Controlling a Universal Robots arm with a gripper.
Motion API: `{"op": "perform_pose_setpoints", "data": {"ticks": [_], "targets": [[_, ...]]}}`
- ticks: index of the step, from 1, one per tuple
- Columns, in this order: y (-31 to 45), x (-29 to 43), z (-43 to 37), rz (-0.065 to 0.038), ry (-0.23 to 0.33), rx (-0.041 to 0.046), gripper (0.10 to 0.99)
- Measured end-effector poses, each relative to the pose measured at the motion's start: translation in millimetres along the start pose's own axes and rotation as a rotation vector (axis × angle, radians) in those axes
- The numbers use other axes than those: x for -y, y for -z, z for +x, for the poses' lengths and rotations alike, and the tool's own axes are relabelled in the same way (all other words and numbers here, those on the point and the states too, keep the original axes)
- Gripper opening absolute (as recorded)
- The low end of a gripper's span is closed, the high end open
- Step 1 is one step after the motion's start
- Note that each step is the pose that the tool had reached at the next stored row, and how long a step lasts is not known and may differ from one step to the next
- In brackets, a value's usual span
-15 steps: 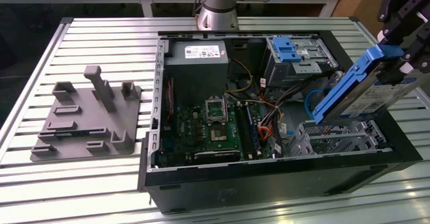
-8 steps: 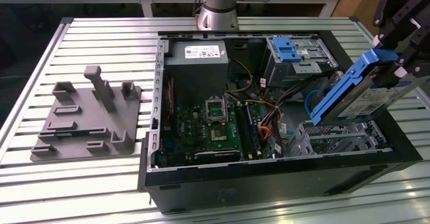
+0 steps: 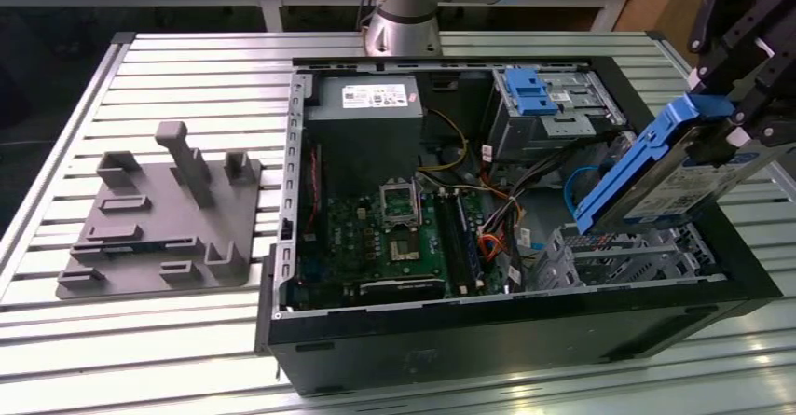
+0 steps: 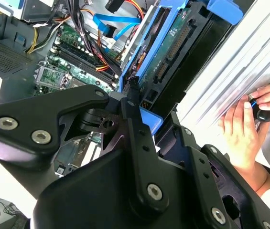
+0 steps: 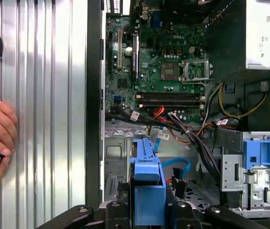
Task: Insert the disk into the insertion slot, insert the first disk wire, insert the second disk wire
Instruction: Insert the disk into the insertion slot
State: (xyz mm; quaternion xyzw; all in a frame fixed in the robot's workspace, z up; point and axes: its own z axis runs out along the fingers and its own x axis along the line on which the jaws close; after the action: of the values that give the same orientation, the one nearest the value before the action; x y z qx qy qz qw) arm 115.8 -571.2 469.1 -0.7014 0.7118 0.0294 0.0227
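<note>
Slatted bench [image 3: 186, 51], open PC case [image 3: 498, 340] sitting on it. Hanging tilted just above insertion slot [image 3: 628, 252]: disk [image 3: 665, 177], long axis sloping down toward it. Clamping upper end, gripper [image 3: 732, 133] jaws closed on blue carrier [image 3: 628, 161].

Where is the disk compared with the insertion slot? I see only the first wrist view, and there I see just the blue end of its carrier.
Observer: In the exterior view the disk hangs tilted in the gripper, above the insertion slot and not inside it.
Operator: Which side of the disk can you see from the other wrist camera?
Observer: In the second wrist view its green circuit board, with the connector, is turned toward the camera.
Operator: Is something lying outside the case?
Observer: Yes, a grey fixture lies apart from the computer case, at the exterior view's left.
</note>
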Motion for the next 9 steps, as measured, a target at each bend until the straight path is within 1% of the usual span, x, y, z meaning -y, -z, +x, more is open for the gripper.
{"op": "perform_pose_setpoints", "data": {"ticks": [9], "targets": [[-3.1,0.0,0.2,0.000,0.000,-0.0001,0.365]]}}
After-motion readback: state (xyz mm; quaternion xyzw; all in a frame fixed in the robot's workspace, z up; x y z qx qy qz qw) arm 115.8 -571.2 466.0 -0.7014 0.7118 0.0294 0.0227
